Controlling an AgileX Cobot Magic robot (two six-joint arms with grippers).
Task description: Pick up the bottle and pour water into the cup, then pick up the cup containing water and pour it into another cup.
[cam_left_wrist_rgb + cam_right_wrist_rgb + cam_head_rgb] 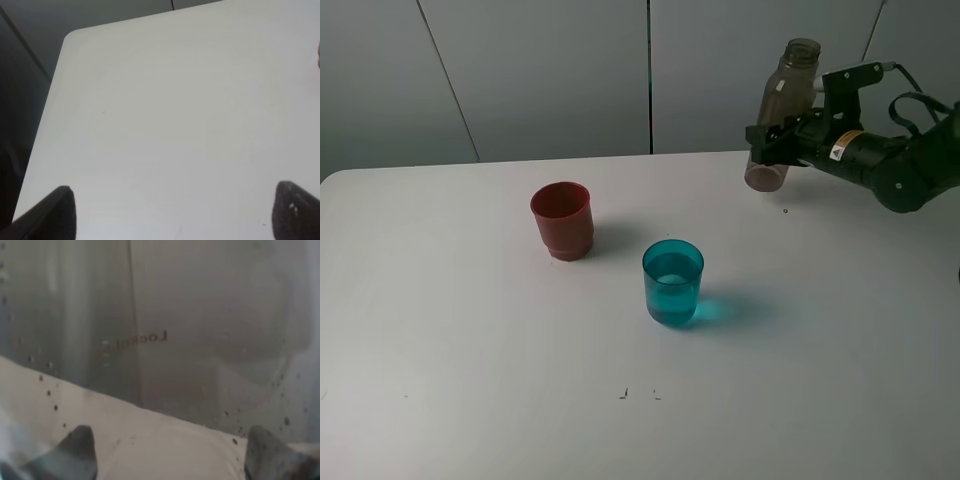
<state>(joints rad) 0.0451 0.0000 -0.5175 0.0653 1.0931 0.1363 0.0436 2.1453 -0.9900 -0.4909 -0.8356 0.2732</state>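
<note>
My right gripper (772,140) is shut on the smoky grey-brown bottle (782,112) and holds it nearly upright above the table's back right. The bottle's wet translucent wall (165,340) fills the right wrist view, between my fingertips (75,450). The teal translucent cup (672,281) stands mid-table with water in it. The opaque red-brown cup (562,220) stands upright to its back left. My left gripper (172,215) is open and empty over bare table; it is out of the exterior high view.
The white table (470,340) has a rounded back-left corner (75,37). Grey wall panels (540,70) stand behind it. A sliver of red (318,55) shows at the edge of the left wrist view.
</note>
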